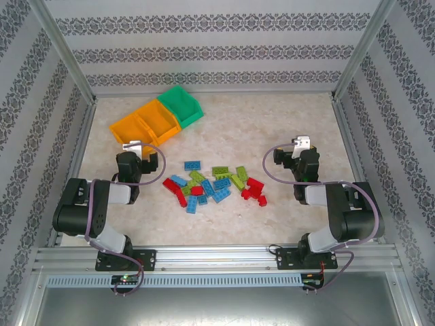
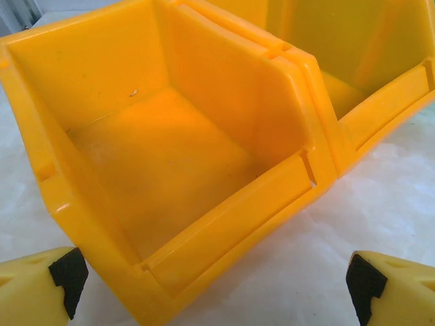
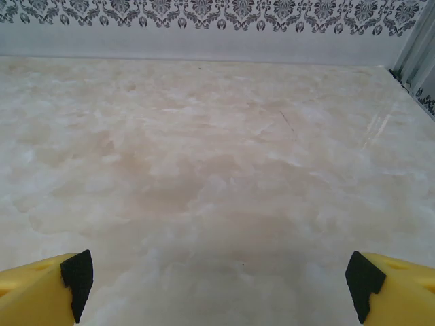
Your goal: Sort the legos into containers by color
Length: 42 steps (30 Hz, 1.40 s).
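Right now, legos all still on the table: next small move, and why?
Likely swing the left gripper right, toward the leftmost red lego: its jaws stand open and empty, facing an empty orange-yellow bin, and that brick lies nearest it.

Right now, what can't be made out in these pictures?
- Top view: legos overlap in the pile, too small for an exact count.
- Left wrist view: second orange bin cut off by top and right edges.
- Wrist views: left hand and right hand cut off by the bottom edge.
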Each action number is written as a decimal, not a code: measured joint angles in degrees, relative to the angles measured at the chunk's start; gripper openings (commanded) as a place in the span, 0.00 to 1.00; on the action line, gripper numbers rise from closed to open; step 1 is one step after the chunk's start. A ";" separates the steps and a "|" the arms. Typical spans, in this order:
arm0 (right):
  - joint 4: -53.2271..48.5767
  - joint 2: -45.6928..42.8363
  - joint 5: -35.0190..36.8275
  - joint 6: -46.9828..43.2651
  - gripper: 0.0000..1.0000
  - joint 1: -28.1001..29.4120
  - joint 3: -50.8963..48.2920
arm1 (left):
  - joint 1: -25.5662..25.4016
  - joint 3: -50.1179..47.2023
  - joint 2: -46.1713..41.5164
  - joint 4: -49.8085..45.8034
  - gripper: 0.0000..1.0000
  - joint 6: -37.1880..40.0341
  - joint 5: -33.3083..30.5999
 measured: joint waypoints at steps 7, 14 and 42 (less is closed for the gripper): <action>0.00 0.00 -0.02 0.00 0.98 0.00 0.00 | 0.00 0.00 0.00 0.00 0.99 0.00 0.02; -0.02 0.00 -0.02 0.07 0.98 0.00 0.00 | 0.00 0.00 0.00 0.00 0.99 0.00 0.02; -0.02 0.02 -0.07 0.17 0.98 -0.02 0.00 | 0.00 2.21 -2.25 -6.71 0.99 -0.72 -1.86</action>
